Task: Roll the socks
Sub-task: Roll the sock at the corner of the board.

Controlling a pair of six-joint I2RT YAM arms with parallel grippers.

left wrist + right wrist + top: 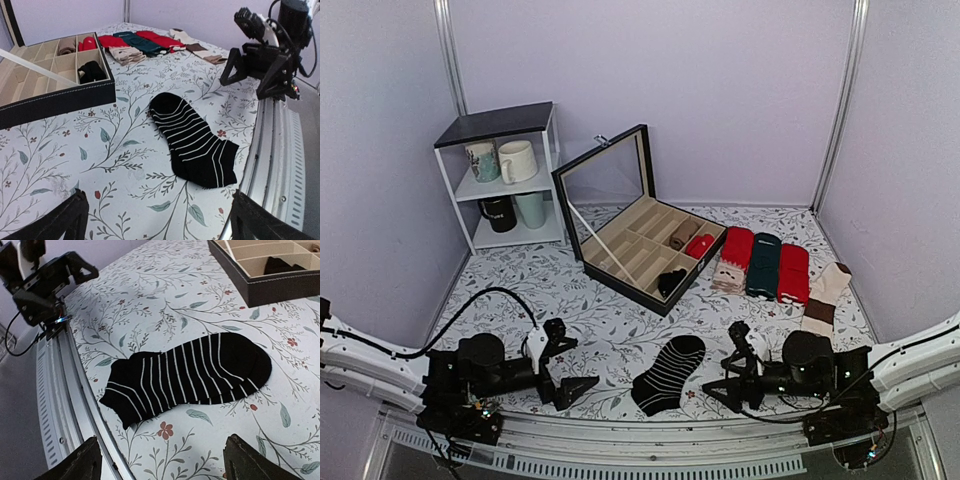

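Sock (668,375) lies flat, toe pointing away toward box (628,290), cuff nearer; left hand (570,365) and right hand (730,365) spread wide, empty.

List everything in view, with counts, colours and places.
Striped sock: 1, black and white, flat near front edge between the arms.
Box: 1, black, lid open, centre.
Rolled socks: 3, black, red, tan, in box compartments.
Flat socks: 4, red, teal, red, cream-brown, right of box.
Shelf: 1, white, dark top, far left.
Mugs: 4, patterned, cream, black, pale green, on shelf.
Table: 1, floral cover.
Left gripper: open, empty.
Right gripper: open, empty.
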